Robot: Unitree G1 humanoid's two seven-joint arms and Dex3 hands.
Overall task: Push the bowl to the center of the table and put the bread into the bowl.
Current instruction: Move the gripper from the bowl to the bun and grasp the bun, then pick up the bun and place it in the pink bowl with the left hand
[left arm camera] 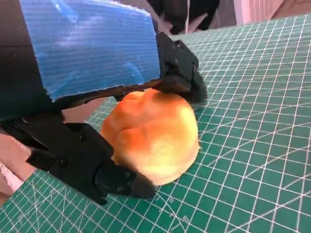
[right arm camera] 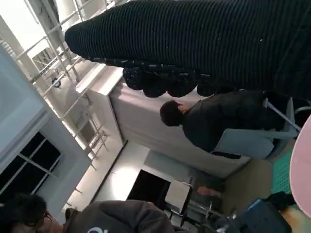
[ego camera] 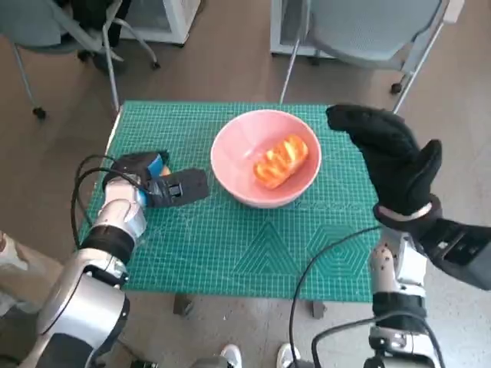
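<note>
1. The round pink ceramic-looking bowl is sitting near the middle of the green gridded cutting mat that is covering the table; judged from its position, the pushing step looks complete.
2. One golden, glossy bread roll is already lying inside the bowl, tilted across its floor.
3. The left hand is resting low on the mat just beside the bowl's rim, on the robot's left of it. In the left wrist view its black fingers are clamped around a second rounded orange-yellow bread roll, which is touching the mat (barely visible from the head camera).
4. That grip is presumably taken so the roll can be lifted over the rim; the roll is outside the bowl, near it but apart.
5. The right hand in its black knitted glove is hovering above the mat's right side, fingers spread and holding nothing, near the bowl without touching it, probably kept clear of the left hand's work.
</note>
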